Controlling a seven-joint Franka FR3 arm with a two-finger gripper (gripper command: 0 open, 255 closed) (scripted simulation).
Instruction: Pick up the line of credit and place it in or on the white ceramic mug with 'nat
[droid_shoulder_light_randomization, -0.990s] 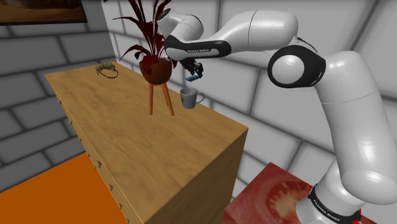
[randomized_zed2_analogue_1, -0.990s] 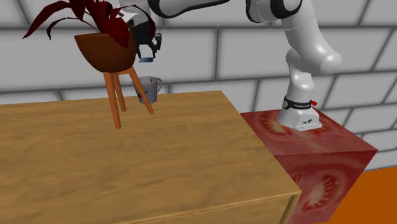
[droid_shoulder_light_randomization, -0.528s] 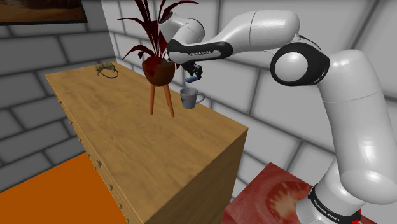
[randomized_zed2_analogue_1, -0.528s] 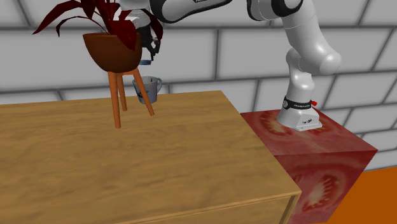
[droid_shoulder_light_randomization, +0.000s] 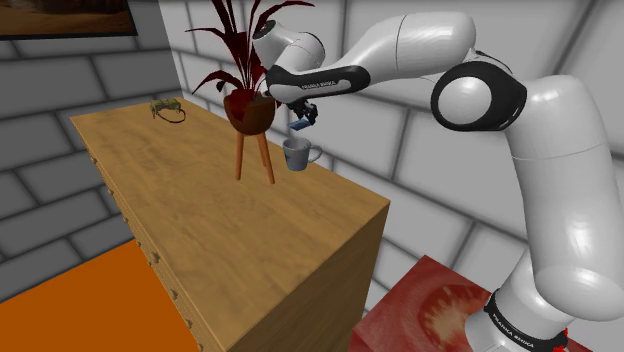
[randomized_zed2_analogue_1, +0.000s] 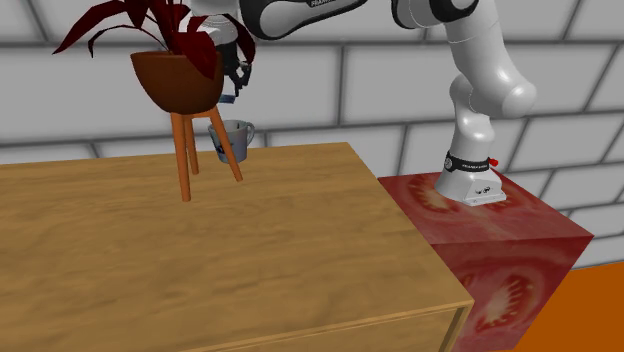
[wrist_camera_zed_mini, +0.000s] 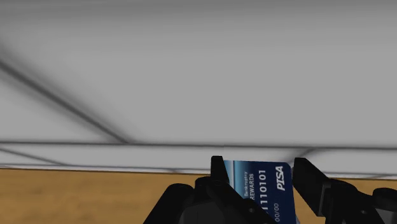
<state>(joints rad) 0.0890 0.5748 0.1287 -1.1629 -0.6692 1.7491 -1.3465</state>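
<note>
Within the black two-finger tool (wrist_camera_zed_mini: 259, 170), a blue bank card (wrist_camera_zed_mini: 264, 189) is pinched on edge. Just below stands the pale grey handled mug (droid_shoulder_light_randomization: 297, 153) on the wooden bench (droid_shoulder_light_randomization: 250, 240). Best lowered straight, clear of the brown plant pot (droid_shoulder_light_randomization: 250, 112) alongside, before letting go.

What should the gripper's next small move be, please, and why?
Probably a short straight descent: the gripper clasps the blue card and hangs roughly above the mug, apart from it, with the plant pot close beside, so sideways drift looks risky.
</note>
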